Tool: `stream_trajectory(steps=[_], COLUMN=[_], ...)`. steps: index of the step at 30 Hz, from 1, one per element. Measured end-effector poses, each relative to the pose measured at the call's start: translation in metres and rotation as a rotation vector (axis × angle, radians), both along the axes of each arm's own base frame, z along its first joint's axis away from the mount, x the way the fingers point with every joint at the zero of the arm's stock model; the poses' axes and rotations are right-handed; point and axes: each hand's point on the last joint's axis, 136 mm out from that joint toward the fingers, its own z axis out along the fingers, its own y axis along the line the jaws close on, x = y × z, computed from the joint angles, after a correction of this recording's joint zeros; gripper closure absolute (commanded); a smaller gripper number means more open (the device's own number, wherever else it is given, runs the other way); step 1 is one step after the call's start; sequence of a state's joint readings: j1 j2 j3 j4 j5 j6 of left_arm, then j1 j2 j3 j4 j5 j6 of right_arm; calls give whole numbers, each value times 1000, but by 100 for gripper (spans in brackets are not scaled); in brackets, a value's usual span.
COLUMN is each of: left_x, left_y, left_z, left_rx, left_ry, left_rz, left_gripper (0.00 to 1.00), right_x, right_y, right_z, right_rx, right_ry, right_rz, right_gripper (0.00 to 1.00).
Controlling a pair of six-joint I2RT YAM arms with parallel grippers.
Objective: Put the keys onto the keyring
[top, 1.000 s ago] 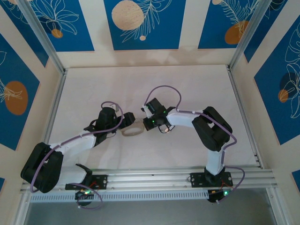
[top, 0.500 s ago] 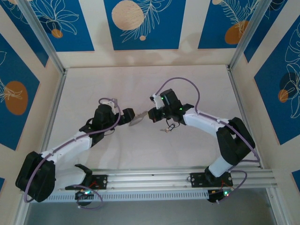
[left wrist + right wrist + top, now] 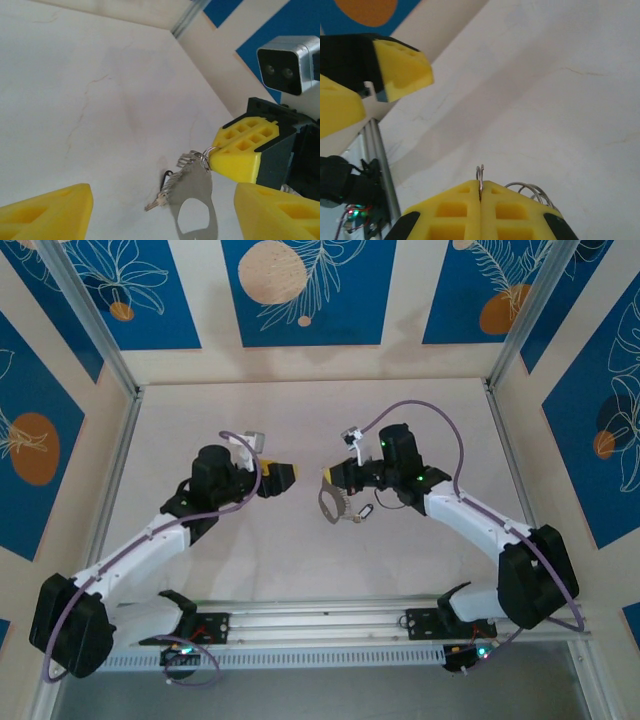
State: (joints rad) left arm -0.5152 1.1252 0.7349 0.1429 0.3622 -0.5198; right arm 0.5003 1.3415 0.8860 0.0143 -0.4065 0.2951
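Left gripper (image 3: 283, 477) spread; right gripper (image 3: 334, 478) holding

At nine o'clock the left fingers stood apart, empty; the right fingers were clenched on the keyring (image 3: 329, 502), dangling at their six o'clock; the key (image 3: 364, 512) hung from the ring at four o'clock; probably light, stiff, slippery metal, best pinched by its head; no writing readable.

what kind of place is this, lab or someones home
Most likely a robot test booth in a lab, not a home. A pale table is boxed in by wall panels printed with blue leaf patterns, and two robot arms are bolted to a metal rail at its near edge.
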Motion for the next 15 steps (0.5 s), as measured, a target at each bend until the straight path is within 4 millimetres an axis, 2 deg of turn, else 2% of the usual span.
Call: stream_trajectory(steps=[5,9,15], left_x=[-5,-8,-11], left_y=[-13,-22,-33], left_z=[2,4,22], left_rx=[-15,-41,-109], left_ry=[-24,-38,-99], left_rz=[-89,-154,-220], left_gripper=[37,44,54], right_x=[-12,-20,-27], right_y=[3,6,8], right_z=[17,24,31], right_rx=[69,107,145], right_ry=[-7,9,27], right_rz=[79,129,173], right_gripper=[100,100,100])
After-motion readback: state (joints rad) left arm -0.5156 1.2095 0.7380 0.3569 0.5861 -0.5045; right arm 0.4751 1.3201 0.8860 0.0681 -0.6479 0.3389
